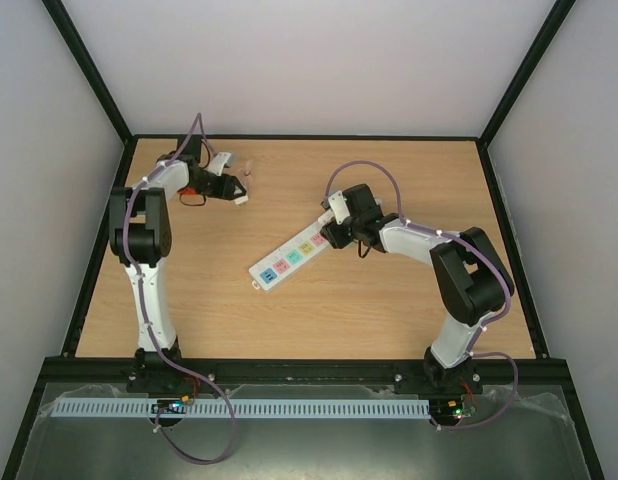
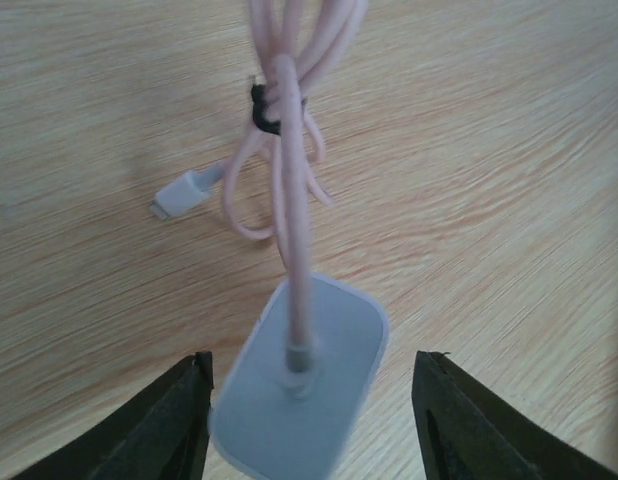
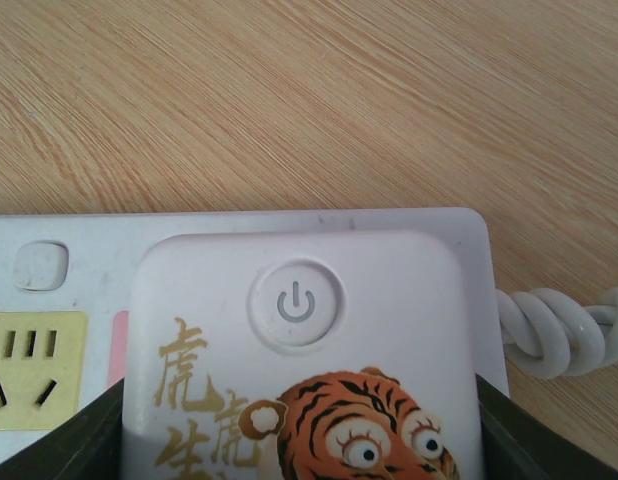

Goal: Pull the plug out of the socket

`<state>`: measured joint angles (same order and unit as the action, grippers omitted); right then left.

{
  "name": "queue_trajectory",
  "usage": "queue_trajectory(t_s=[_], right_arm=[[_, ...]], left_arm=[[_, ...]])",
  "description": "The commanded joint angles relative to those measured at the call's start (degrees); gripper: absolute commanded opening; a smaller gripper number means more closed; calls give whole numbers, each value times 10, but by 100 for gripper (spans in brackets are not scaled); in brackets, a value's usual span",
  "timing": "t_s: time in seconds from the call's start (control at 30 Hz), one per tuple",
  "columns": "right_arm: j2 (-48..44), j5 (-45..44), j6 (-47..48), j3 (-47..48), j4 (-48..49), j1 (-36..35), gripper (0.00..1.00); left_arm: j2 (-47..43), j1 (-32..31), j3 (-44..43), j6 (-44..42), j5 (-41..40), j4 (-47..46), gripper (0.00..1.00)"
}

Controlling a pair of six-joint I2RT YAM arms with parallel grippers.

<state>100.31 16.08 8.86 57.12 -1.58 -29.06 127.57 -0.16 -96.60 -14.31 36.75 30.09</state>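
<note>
The socket [image 1: 289, 260] lay slantwise near the middle of the wooden surface [image 1: 409, 320], its row of coloured squares facing up. The right end effector [image 1: 332, 228] sat on the socket's far end. In the right wrist view, that end effector [image 3: 299, 400] had its two dark fingers [image 3: 79, 440] spread to either side of a panel on the socket [image 3: 239, 225], each finger close against an edge. Whether they pinched the panel or only rested there could not be told. The panel carried a round power button [image 3: 296, 303] and a tiger print [image 3: 379, 425]. A yellow outlet [image 3: 34, 365] showed just to its left, and a twisted white cord [image 3: 559, 330] left the socket's end on the right.

The plug [image 2: 299, 390], a white rounded block, was well apart from the socket, over at the far left of the surface by the left end effector [image 1: 237, 192]. In the left wrist view, the left end effector [image 2: 311, 360] was spread, with the plug between its fingers [image 2: 159, 430]. The plug lay close to the finger on the left of that view, with a clear gap to the other. A pink cable [image 2: 294, 200] rose from the plug to a coil bound by a black tie [image 2: 264, 108]. Its white connector [image 2: 179, 197] lay on the surface.
</note>
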Motion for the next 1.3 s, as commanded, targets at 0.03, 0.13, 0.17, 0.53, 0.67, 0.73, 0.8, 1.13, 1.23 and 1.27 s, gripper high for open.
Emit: queue_trajectory(t_s=[0.03,0.13,0.17,0.53,0.67,0.73,0.8,1.13,1.23,1.27], right_arm=[[19,-11,3,-16,-32,6,31],[19,-7,2,-17,-32,6,31],[19,-6,2,-16,-31,6,31],[16,16,4,-14,-33,3,30],[10,27,5,-14,-35,-2,30],[8,31,6,-13,-37,-8,30],[8,33,8,-14,-39,-14,30],[15,51,21,-6,-53,-51,30],[14,58,21,-1,-59,-56,44],[12,60,21,4,-63,-55,51]], left_arm=[[-7,12,-19,19,-26,10,66],[-32,13,-7,20,-35,0,76],[-42,13,-1,22,-41,-6,79],[-206,11,123,10,-120,-93,100],[-256,5,167,-21,-96,-85,100],[-277,1,194,-36,-87,-84,100],[-294,-5,216,-48,-84,-83,100],[-344,-61,280,-87,-44,-46,100],[-356,-88,293,-84,-44,-47,100],[-361,-97,298,-84,-45,-48,100]])
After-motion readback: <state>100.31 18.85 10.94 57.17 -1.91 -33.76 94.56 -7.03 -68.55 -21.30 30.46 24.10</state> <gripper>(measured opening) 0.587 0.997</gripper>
